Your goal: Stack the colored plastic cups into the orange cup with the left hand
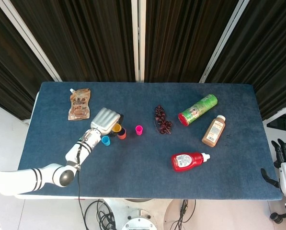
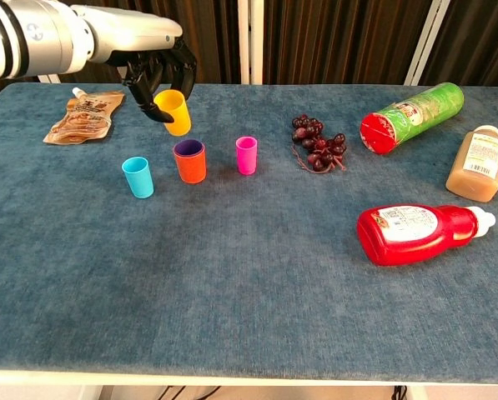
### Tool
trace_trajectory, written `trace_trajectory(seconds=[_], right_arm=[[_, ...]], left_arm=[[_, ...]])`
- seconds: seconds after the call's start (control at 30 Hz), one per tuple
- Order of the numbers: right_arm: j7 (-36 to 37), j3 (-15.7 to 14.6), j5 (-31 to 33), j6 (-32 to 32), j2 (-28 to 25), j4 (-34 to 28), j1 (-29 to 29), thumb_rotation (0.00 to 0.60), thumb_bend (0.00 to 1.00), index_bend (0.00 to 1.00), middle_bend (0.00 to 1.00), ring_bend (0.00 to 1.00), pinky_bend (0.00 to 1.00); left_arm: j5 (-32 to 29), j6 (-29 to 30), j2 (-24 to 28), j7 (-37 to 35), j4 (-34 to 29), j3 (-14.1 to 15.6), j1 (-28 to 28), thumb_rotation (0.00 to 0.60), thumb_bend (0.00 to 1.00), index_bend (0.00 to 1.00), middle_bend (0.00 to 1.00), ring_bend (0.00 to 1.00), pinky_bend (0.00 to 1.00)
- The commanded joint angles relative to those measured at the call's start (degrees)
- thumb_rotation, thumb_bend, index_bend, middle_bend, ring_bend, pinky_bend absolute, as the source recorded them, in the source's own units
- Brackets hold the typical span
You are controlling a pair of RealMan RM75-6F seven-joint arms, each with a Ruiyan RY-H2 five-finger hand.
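Note:
My left hand (image 2: 153, 71) (image 1: 105, 120) holds a yellow cup (image 2: 173, 112) (image 1: 116, 128) in the air, just above and a little left of the orange cup (image 2: 190, 162) (image 1: 121, 133). The orange cup stands upright with a purple cup nested inside it. A blue cup (image 2: 138, 177) (image 1: 105, 140) stands to its left and a pink cup (image 2: 246, 155) (image 1: 139, 130) to its right. My right hand (image 1: 285, 160) hangs off the table's right edge, fingers apart and holding nothing.
Dark grapes (image 2: 319, 143) lie right of the pink cup. A green can (image 2: 411, 117), a brown bottle (image 2: 477, 163) and a red bottle (image 2: 419, 234) lie at the right. A snack pouch (image 2: 86, 117) sits at the back left.

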State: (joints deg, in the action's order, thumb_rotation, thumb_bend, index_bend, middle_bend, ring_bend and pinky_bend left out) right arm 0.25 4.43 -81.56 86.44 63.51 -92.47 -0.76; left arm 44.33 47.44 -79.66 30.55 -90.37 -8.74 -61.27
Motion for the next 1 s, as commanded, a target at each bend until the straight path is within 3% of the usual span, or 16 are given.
trace_trajectory(seconds=[0.03,1.0], right_arm=[[-0.05,0.02,0.01,0.02,0.02,-0.02,0.00,0.600,0.23,0.00,0.00,0.00,0.00],[1.37,0.14,0.71,-0.78,0.12,0.96,0.11,0.600,0.23,0.00,0.00,0.00,0.00]], left_arm=[[-1.06,-0.19,0.37,0.46,-0.49,0.68,-0.05,0.600,0.26,0.53,0.51,0.54,0.68],[-1.01,-2.51,-5.66,-5.41,6.70,-0.07,-0.85,0.600,0.26,0.53,0.51,0.54,0.68]])
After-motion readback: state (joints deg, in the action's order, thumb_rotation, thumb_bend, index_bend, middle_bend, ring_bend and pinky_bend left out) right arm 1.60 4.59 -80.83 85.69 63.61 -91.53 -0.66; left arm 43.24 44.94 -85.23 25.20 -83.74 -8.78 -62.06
